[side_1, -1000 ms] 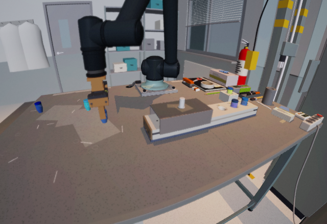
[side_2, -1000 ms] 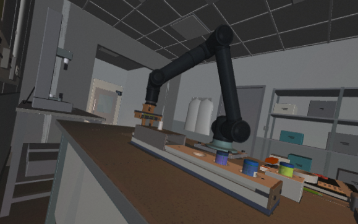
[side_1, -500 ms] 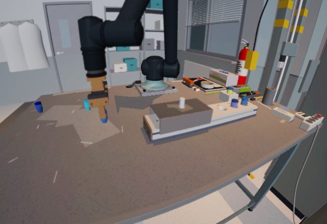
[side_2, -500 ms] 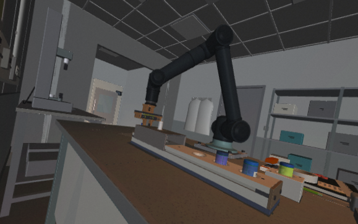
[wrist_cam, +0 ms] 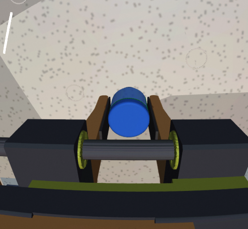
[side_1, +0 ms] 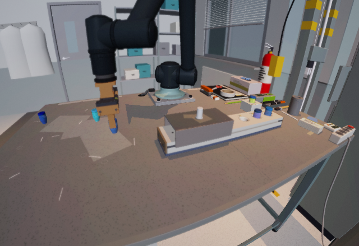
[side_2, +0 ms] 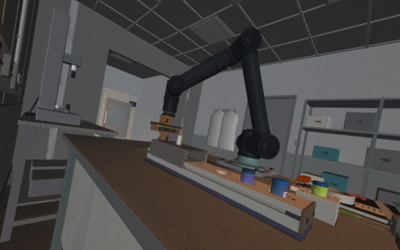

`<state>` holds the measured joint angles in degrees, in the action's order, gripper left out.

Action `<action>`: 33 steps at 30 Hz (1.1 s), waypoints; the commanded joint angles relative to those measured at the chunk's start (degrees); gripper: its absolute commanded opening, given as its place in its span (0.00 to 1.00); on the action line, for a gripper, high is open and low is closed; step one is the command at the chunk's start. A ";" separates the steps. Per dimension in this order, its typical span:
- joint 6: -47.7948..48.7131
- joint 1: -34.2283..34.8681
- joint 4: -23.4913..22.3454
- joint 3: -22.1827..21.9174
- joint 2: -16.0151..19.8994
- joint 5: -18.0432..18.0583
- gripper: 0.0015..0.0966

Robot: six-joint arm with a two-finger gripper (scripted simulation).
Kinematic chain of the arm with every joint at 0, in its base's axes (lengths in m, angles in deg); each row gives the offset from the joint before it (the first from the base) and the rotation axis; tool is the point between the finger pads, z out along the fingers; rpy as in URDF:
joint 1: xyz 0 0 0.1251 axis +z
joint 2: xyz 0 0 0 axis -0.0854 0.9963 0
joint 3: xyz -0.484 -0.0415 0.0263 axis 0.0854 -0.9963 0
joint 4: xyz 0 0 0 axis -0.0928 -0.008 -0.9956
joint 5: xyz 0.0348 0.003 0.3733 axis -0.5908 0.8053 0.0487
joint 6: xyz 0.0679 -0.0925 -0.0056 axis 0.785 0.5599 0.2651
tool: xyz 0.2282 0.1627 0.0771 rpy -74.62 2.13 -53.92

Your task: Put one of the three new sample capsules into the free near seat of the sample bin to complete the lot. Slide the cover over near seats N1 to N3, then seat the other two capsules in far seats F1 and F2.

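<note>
On the left half of the table, my gripper [side_1: 113, 128] [wrist_cam: 128, 117] is closed around a blue capsule [side_1: 113, 127] [wrist_cam: 128, 114] held just above the tabletop. A teal capsule [side_1: 95, 115] stands just behind it, and another blue capsule [side_1: 42, 117] stands far left. The long sample bin [side_1: 220, 129] [side_2: 232, 181] lies in the middle of the table with its grey cover [side_1: 198, 127] [side_2: 175, 153] over one end; a white knob [side_1: 199, 112] tops the cover. On the uncovered end sit an empty seat [side_1: 243, 119], a purple capsule [side_1: 257, 113] [side_2: 247, 176] and a blue capsule [side_1: 268, 110] [side_2: 279, 186].
The arm's base [side_1: 171, 94] stands behind the bin. Tape, boxes, a small block with a green-capped capsule [side_1: 252, 102] and a fire extinguisher [side_1: 266, 72] crowd the far right; a power strip [side_1: 342, 133] lies at the right edge.
</note>
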<state>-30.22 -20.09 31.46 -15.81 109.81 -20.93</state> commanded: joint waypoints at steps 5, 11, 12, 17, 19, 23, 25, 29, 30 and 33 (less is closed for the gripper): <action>0.00 0.00 0.06 1.48 -1.62 2.83 0.00; 0.00 0.00 0.06 4.25 -4.13 8.09 0.00; 0.00 0.00 0.06 4.81 -4.55 9.07 0.00; 0.00 0.00 0.06 7.73 -6.45 13.92 0.00; 0.00 0.00 0.05 8.86 -7.06 15.67 0.00; 0.00 0.00 0.05 10.79 -7.96 18.55 0.00; 0.00 0.00 0.04 11.51 -8.26 19.59 0.00; 0.00 0.00 0.04 12.38 -8.59 20.82 0.00; 0.00 0.00 0.04 12.48 -8.63 20.97 0.00; 0.00 0.00 0.04 12.61 -8.68 21.15 0.00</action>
<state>-30.23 -20.09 31.47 -3.23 101.13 0.25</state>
